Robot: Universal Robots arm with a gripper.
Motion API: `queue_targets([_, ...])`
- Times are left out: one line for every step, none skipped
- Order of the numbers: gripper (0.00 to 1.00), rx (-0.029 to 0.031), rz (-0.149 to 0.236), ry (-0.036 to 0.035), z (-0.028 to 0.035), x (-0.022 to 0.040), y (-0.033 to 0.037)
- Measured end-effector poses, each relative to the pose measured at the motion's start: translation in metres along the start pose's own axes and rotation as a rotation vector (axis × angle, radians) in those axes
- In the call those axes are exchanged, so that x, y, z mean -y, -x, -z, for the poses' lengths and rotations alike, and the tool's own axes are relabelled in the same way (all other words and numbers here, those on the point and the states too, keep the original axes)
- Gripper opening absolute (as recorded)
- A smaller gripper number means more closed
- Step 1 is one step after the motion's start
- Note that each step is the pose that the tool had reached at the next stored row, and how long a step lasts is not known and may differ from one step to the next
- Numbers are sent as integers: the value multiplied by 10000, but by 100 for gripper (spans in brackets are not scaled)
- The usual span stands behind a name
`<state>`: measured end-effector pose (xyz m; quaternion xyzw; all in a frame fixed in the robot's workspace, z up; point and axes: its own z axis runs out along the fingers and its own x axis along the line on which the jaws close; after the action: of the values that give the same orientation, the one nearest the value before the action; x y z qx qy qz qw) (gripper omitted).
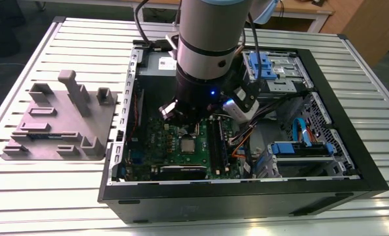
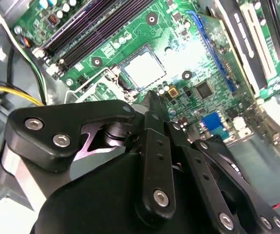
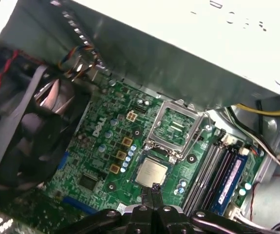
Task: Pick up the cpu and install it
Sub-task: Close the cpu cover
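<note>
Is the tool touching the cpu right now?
Cannot tell. In the first wrist view the tool ends at the edge of the cpu, with neither gap nor contact plain.

— Where's the cpu (image 1: 188,145)?
— Lying flat and level on the green motherboard (image 1: 156,140), near the board's middle.
— And its look?
— Small square chip, silvery-grey metal top facing up.

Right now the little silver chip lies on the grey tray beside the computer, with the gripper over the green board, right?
Not quite: the cpu lies on the green board, not on the grey tray, as the first wrist view shows. The gripper does hang over that board.
</note>
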<state>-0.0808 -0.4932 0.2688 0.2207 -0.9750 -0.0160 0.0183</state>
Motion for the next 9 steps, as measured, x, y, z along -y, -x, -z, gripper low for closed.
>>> queue_targets([11, -7, 180, -5, 0, 0, 0])
queue_targets([11, -15, 359, -10, 0, 0, 0])
queue_targets([11, -22, 539, -16, -1, 0, 0])
queue_targets([11, -29, 731, -21, -1, 0, 0])
queue_targets([11, -36, 909, -26, -1, 0, 0])
queue_targets([11, -43, 1090, -31, -1, 0, 0])
queue_targets([11, -51, 1268, -36, -2, 0, 0])
queue_targets([11, -58, 1448, -41, -2, 0, 0])
queue_targets([11, -65, 1629, -47, -3, 0, 0])
